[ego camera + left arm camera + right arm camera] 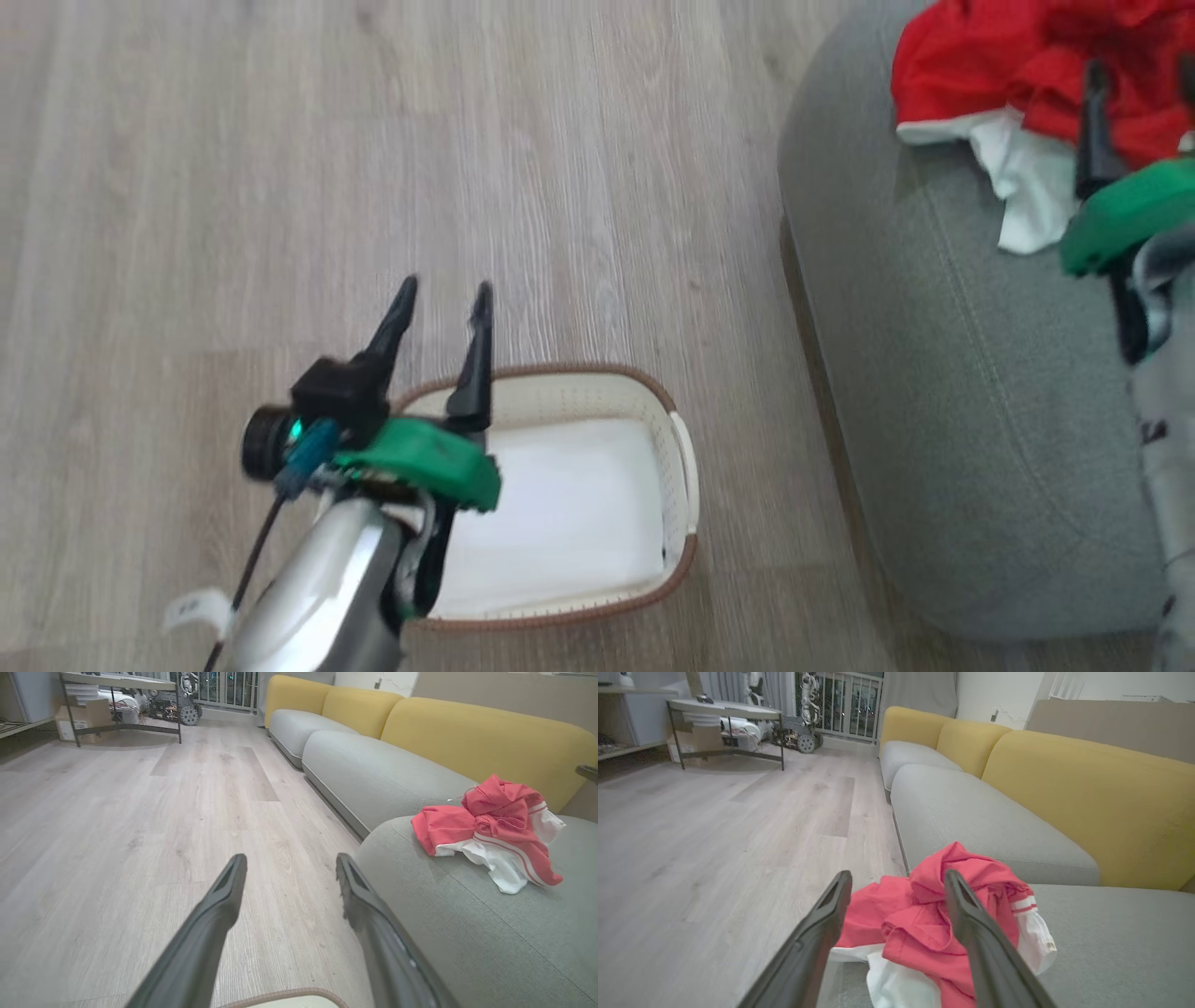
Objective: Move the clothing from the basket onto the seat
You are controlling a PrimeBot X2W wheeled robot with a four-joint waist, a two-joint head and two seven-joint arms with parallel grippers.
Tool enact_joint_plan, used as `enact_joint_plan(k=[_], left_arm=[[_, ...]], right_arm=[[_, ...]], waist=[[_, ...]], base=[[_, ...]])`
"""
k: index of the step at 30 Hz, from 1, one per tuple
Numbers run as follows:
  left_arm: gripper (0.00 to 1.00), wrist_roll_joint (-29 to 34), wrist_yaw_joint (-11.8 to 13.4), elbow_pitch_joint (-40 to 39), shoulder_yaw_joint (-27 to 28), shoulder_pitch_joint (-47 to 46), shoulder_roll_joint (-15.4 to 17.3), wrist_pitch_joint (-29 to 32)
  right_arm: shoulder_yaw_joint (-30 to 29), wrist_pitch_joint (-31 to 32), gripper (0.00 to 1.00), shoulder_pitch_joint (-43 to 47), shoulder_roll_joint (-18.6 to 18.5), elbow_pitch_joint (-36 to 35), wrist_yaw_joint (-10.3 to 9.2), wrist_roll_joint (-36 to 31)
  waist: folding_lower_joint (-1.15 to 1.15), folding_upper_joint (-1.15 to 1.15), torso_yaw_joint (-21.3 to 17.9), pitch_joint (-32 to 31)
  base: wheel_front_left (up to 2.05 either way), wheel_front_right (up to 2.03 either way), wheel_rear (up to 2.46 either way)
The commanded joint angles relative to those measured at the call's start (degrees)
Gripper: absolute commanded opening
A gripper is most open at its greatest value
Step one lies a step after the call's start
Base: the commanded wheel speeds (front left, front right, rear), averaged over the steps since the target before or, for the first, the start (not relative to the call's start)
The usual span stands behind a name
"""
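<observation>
The red and white clothing lies crumpled on the grey-green seat, near its front corner. My right gripper hovers over the heap. In the right wrist view it stands open just above the clothing, gripping nothing. The white basket with its brown rim sits on the floor left of the seat, and its inside looks bare. My left gripper is open over the basket's far left rim. From the left wrist view, that gripper points along the floor, with the clothing on the seat to its right.
Pale wooden floor spreads left of the seat. More grey cushions with yellow backrests run away behind the clothing. A metal-legged table, a cardboard box and a small wheeled machine stand far off by a railing.
</observation>
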Motion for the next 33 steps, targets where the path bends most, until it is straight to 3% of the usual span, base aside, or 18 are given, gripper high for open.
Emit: enact_joint_plan(k=[1,10,14,24,33], left_arm=[[1.0,0.65,0.63,-2.35,3.03,-0.44,1.02,-0.7],[1.0,1.87,1.62,-5.05,9.8,7.37,1.16,-0.7],[1.0,2.18,1.42,-6.47,12.57,10.88,0.54,-0.71],[1.0,3.65,0.88,-8.62,18.32,19.05,-0.74,-0.71],[1.0,4.58,-0.54,-9.32,20.49,23.98,-1.94,-0.71]], right_arm=[[1.7,-0.67,1.0,0.27,0.33,-2.58,-0.02,1.55],[8.4,-0.67,1.0,10.55,2.78,-11.12,-0.02,8.59],[8.29,-0.67,1.0,15.44,5.09,-14.44,-0.02,10.3],[4.62,-0.68,1.0,28.35,11.14,-23.07,-0.02,7.29],[5.93,-0.68,1.0,36.33,12.31,-29.15,-0.02,6.85]], waist=[[0.0,0.0,0.52,-1.87],[0.0,0.0,1.56,-5.91],[0.0,0.0,1.81,-7.16],[0.0,0.0,3.16,-9.87],[0.0,0.0,4.94,-11.86]], base=[[0.0,0.0,0.0],[0.0,0.0,0.0],[0.0,0.0,0.0],[0.0,0.0,0.0],[0.0,0.0,0.0]])
